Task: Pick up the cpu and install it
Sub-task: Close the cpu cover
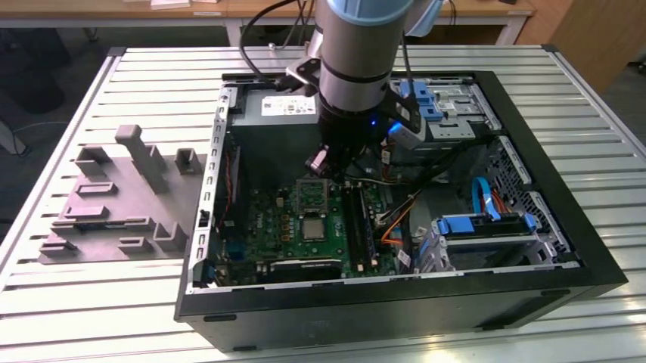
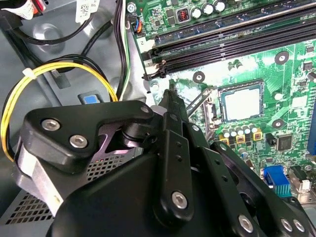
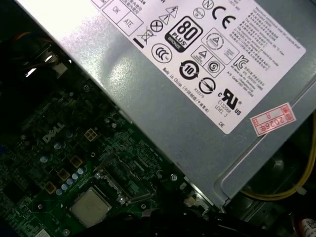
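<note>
CPU (image 1: 315, 226) sits flat in its socket on the green motherboard (image 1: 265, 219), inside the open black computer case (image 1: 565, 265) that lies on its side on a slatted metal table (image 1: 91, 318). In the second wrist view the chip (image 2: 241, 101) shows its silvery lid, framed by the socket, with the socket's retention frame (image 2: 197, 106) raised open just beside it. In the first wrist view the chip (image 3: 90, 206) lies level on the board, near the hinged frame (image 3: 123, 180).

Gripper (image 1: 338, 170) hangs on the arm (image 1: 355, 76) above the far part of the motherboard, over the area between the socket and the grey power supply (image 1: 272, 113). It is apart from the chip and holds nothing that can be seen. Its black linkage (image 2: 168, 163) fills the foreground of the second wrist view, with the fingers drawn together to a narrow tip (image 2: 171, 96) and no object between them.

Memory slots (image 2: 232, 42) run alongside the socket. A yellow cable loop (image 2: 49, 71) lies by the power supply. Blue drive brackets (image 1: 482, 223) sit at the exterior view's right of the case, and more blue brackets (image 1: 419, 102) at the far side. On the table, at the exterior view's left of the case, stands a grey moulded fixture (image 1: 121, 200) with upright posts.
</note>
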